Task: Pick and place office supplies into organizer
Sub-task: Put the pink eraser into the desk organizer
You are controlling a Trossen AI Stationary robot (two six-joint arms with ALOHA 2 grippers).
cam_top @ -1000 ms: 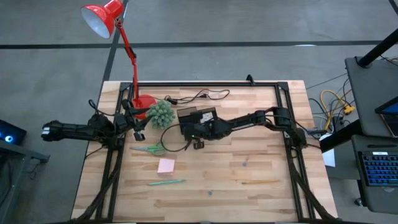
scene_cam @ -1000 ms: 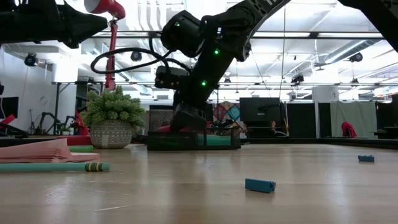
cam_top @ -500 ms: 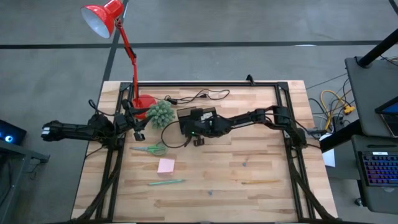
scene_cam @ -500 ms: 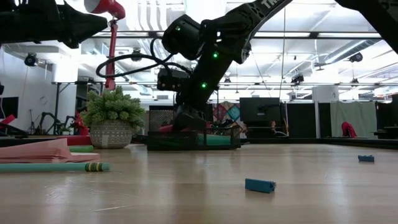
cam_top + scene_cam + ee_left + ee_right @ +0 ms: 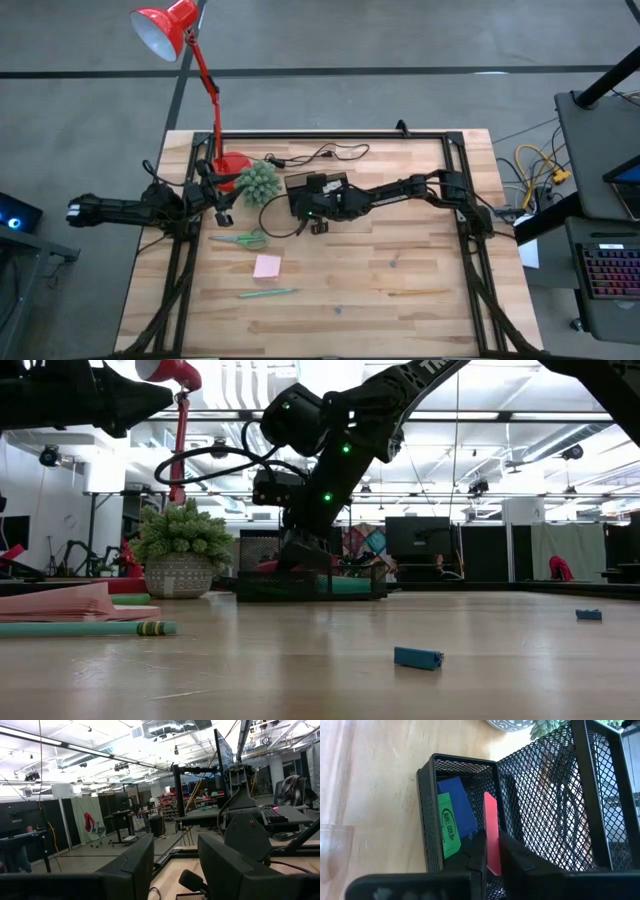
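The organizer [image 5: 318,187] is a black mesh tray at the table's far middle, next to the spiky plant; it also shows in the low view [image 5: 310,584]. My right gripper [image 5: 492,857] is over its end compartment [image 5: 455,820], shut on a thin red piece [image 5: 491,837]. A blue item and a green label lie inside that compartment. My left gripper [image 5: 222,207] waits open at the table's left. On the table lie the green-handled scissors [image 5: 242,240], pink pad [image 5: 267,266], green pen [image 5: 268,293], yellowish stick [image 5: 418,293] and small bits [image 5: 418,657]. My right gripper pinches the thin red piece [image 5: 492,851] between its two fingers [image 5: 479,852], which close on its flat faces. The fingers come from above, pointing down into the organizer's end compartment. The piece stands on edge beyond the fingertips; whether its far end touches the organizer, I cannot tell.
The red lamp's base [image 5: 232,164] and the spiky plant [image 5: 258,182] stand left of the organizer, and a black cable [image 5: 320,154] runs behind it. The near half of the table has open wood between the scattered items. Another blue bit [image 5: 588,614] lies far to the right.
My right arm shifted slightly over the organizer, its wrist tipping a little and its cable swinging, then held still for the last half second. The left arm and the items on the table have stayed where they were.
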